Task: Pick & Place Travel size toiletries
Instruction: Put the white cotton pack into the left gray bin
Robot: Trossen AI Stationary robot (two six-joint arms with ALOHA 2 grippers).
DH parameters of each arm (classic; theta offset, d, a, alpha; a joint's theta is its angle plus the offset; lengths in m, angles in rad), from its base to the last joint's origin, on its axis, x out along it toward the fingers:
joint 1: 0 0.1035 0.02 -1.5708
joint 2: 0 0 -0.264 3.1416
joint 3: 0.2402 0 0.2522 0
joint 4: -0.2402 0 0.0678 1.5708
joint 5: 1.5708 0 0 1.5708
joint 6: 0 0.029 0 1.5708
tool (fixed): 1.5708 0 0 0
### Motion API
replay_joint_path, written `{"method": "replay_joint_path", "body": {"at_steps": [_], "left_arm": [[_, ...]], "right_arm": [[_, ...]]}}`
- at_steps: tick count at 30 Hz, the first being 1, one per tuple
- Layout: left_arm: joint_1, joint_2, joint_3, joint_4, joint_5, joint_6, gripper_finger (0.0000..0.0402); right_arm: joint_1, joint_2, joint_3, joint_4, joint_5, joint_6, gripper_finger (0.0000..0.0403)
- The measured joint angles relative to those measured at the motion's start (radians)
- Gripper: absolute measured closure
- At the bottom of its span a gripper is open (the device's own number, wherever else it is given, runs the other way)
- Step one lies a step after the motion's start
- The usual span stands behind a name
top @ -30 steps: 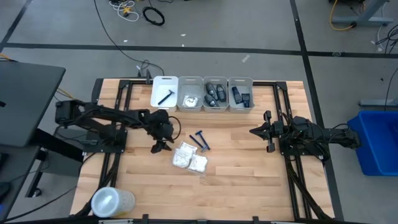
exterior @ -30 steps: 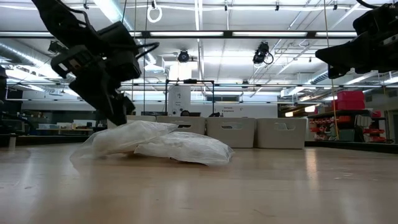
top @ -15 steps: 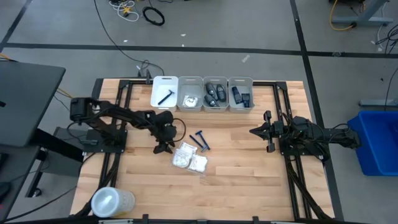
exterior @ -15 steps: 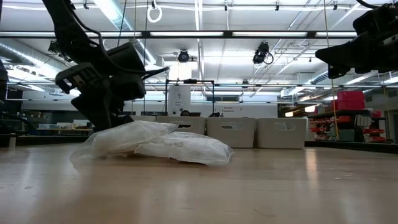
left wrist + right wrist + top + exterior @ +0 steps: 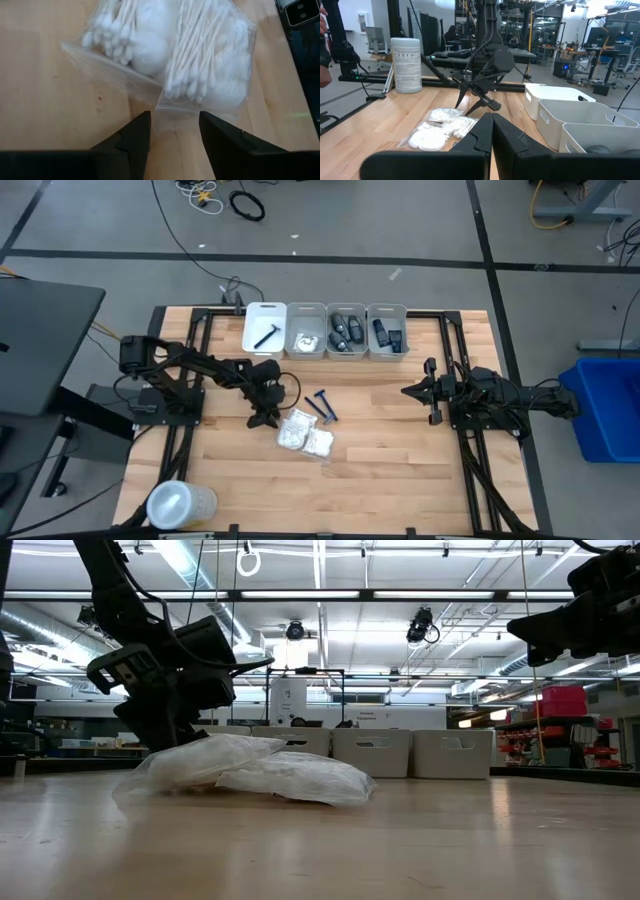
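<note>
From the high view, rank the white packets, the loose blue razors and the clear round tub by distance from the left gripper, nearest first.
1. White packets: right beside the left gripper, on its right arm side.
2. Loose blue razors: mid-table, just beyond the packets, toward the bins.
3. Clear round tub: far off at the table's near left corner.

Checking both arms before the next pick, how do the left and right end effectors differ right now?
The left end effector has its fingers apart; the right end effector is shut and empty. The left one is down at the edge of the two clear packets of cotton swabs, mid-table; the right one hangs over bare wood at the table's right side, away from everything. Both are dark and two-fingered.
</note>
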State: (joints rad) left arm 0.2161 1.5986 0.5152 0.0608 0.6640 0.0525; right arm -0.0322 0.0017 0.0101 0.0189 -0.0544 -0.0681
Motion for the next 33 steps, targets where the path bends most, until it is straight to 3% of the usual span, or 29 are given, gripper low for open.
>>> {"method": "replay_joint_path", "body": {"at_steps": [19,33], "left_arm": [[0.000,0.000,0.000,-0.002,-0.002,0.011,0.0339],[0.000,0.000,0.000,-0.002,-0.001,0.006,0.0396]], "right_arm": [[0.000,0.000,0.000,0.000,0.000,0.000,0.0389],[0.000,0.000,0.000,0.000,0.000,0.000,0.0389]]}}
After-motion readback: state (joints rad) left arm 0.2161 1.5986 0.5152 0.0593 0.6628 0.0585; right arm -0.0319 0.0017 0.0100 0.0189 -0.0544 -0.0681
